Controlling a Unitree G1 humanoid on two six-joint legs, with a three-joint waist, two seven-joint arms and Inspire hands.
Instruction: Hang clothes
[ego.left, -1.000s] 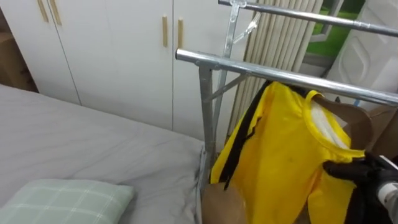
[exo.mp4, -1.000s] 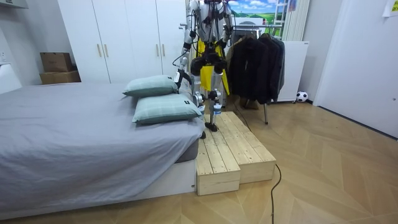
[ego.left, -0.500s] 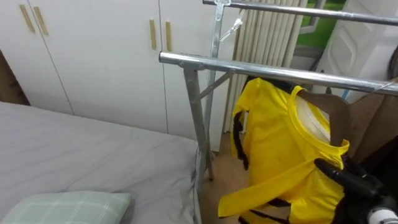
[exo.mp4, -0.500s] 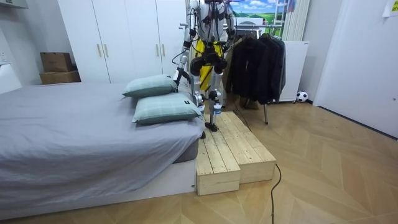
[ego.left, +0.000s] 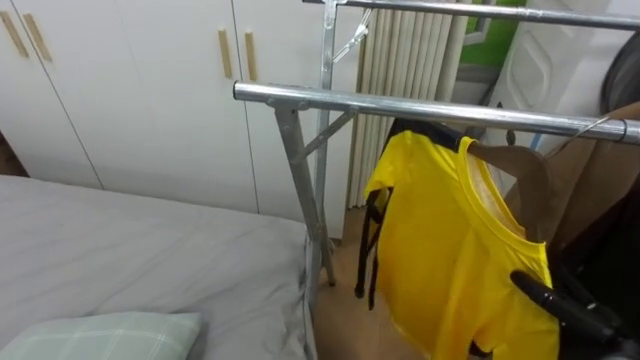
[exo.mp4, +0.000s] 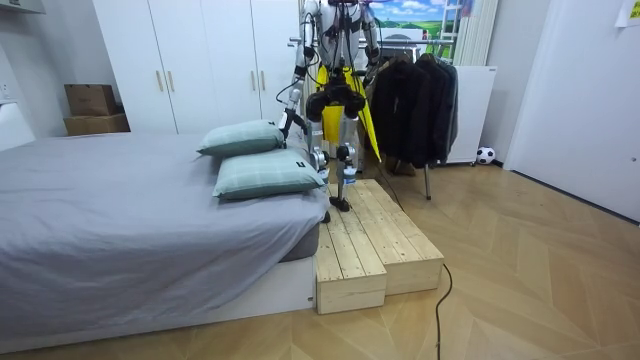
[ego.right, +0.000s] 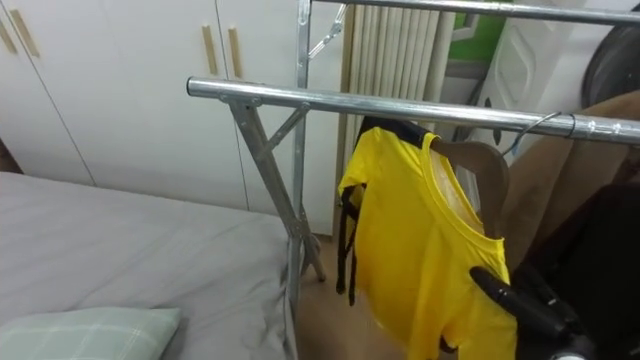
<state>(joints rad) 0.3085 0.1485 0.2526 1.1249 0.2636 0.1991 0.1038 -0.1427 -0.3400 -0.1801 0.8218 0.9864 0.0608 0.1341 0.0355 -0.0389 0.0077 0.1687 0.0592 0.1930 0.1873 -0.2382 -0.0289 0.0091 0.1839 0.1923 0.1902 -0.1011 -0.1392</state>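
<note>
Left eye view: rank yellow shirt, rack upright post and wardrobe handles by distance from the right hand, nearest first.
1. yellow shirt: lower right, just left of the right hand.
2. rack upright post: centre, left of the shirt.
3. wardrobe handles: upper left, behind the rack.

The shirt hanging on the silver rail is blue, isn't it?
Not blue: the shirt is yellow with black trim. The left eye view shows it on a wooden hanger hanging on the silver rail.
</note>
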